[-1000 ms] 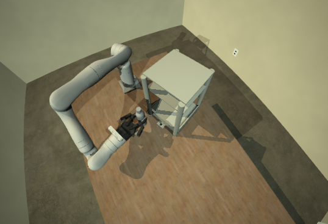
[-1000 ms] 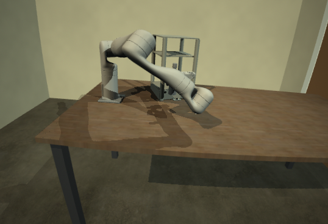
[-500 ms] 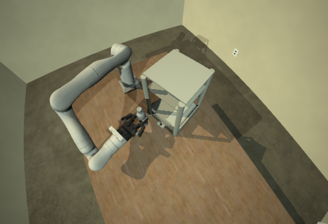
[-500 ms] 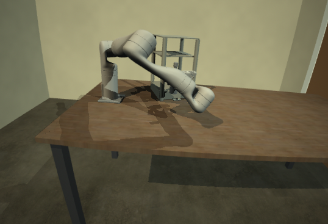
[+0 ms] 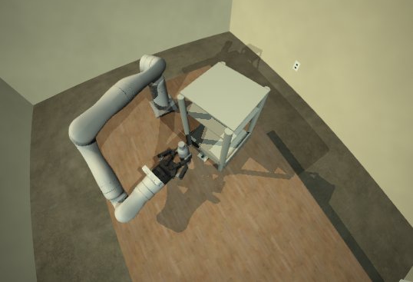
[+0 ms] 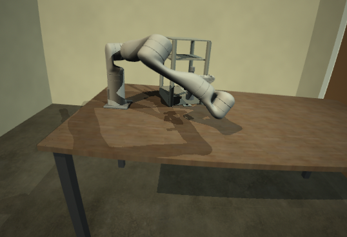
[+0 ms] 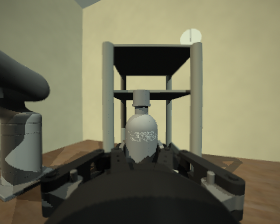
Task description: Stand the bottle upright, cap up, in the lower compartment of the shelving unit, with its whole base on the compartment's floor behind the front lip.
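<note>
Facing shelving unit point(image 7: 109, 95), claw-held bottle point(image 7: 141, 135)

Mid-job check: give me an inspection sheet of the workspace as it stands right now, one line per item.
Surface: wooden table, shadowed under the arm.
Job's things: bottle upright, cap up, held in front of the shelving unit, not yet inside the lower compartment.
Clutter: a small pale object at the unit's front foot; too small to identify.
Gripper: gripper shut on the bottle's body, pointing level at the unit.
Cables: nothing seen.
Surroundings: plain walls, wall outlet, arm base beside the unit.
</note>
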### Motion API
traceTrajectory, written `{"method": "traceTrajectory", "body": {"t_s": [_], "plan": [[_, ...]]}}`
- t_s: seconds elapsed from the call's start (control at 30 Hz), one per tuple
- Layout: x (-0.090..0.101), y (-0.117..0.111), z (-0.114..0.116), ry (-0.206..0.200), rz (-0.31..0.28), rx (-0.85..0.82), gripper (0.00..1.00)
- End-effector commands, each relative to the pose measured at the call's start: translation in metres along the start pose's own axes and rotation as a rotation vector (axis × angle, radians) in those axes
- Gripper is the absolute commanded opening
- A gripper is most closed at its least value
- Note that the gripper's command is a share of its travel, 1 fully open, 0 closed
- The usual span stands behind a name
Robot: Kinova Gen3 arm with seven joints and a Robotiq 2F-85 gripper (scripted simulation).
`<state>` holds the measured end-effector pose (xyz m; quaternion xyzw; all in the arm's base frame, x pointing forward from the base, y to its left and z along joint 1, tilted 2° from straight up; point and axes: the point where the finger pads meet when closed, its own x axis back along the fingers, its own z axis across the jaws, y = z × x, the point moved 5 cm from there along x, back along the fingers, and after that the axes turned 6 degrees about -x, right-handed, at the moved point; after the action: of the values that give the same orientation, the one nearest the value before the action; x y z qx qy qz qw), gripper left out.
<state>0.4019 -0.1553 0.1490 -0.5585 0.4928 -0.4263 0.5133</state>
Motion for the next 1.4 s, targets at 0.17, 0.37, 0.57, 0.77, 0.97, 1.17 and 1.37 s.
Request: {"method": "traceTrajectory", "body": {"t_s": [0.17, 0.37, 0.57, 0.77, 0.97, 1.17, 1.37], "plan": [[-0.003, -0.003, 0.022, -0.009, 0.006, -0.001, 0.00], [-0.003, -0.004, 0.026, -0.009, 0.006, -0.001, 0.00], [-0.003, -0.004, 0.028, -0.009, 0.006, -0.001, 0.00], [-0.004, -0.004, 0.028, -0.009, 0.006, -0.001, 0.00], [-0.005, -0.004, 0.028, -0.009, 0.006, -0.001, 0.00], [-0.010, -0.004, 0.028, -0.009, 0.006, -0.001, 0.00], [-0.015, -0.004, 0.028, -0.009, 0.006, -0.001, 0.00]]}}
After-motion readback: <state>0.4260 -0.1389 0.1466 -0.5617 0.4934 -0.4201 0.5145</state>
